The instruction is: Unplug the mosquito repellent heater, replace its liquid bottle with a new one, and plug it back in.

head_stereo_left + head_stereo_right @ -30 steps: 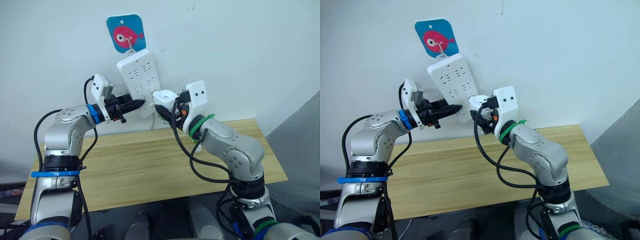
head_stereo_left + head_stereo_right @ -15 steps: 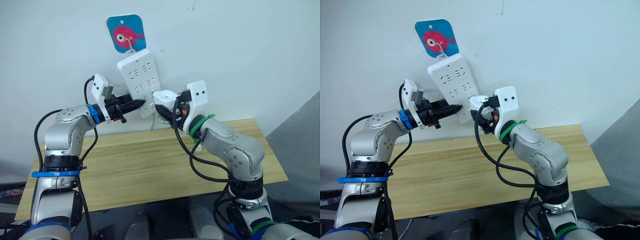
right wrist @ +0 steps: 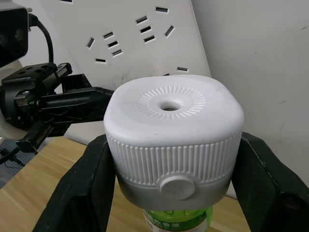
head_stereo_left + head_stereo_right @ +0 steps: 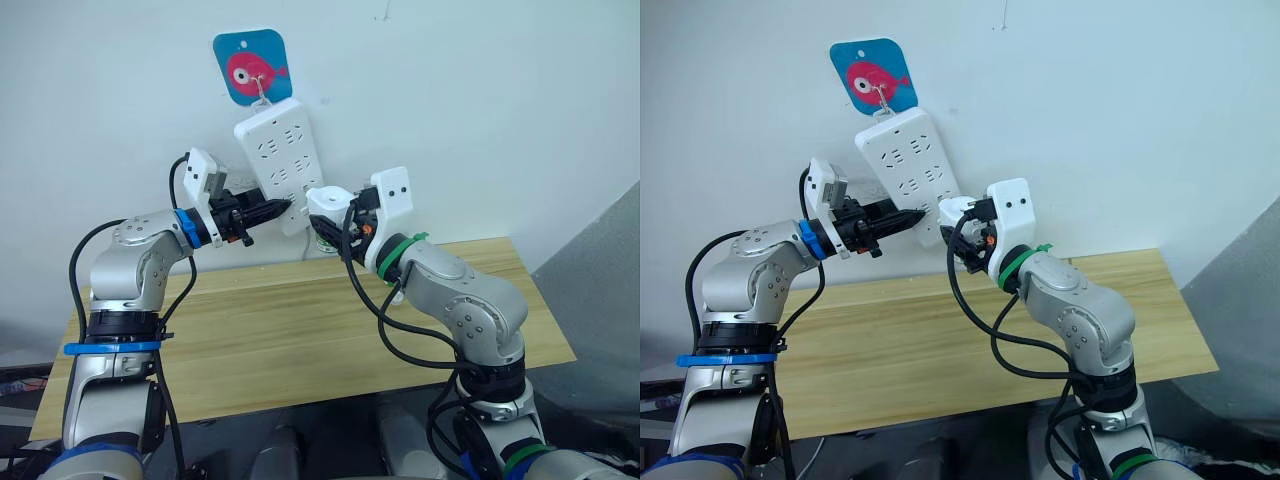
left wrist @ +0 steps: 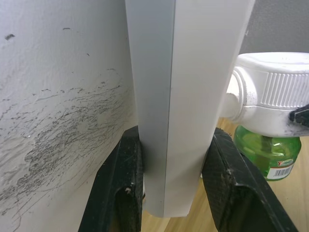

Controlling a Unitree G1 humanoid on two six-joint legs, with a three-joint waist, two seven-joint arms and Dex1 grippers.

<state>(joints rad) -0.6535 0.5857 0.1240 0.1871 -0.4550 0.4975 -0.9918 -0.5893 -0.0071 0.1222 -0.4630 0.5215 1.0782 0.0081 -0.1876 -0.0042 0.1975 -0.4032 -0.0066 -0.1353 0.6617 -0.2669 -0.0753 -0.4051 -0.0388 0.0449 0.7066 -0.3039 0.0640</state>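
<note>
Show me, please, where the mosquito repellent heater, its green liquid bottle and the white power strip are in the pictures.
mosquito repellent heater (image 3: pixel 171 128): right wrist view, on its white top below the vent hole.
green liquid bottle (image 5: pixel 260 151): left wrist view, on its green body.
power strip (image 4: pixel 278 160): left eye view, on its socket face.

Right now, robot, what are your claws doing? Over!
Left claw clamped on the power strip edge. Right claw gripping the mosquito repellent heater, green bottle attached, at the strip's lower sockets. Nothing in the way.
</note>
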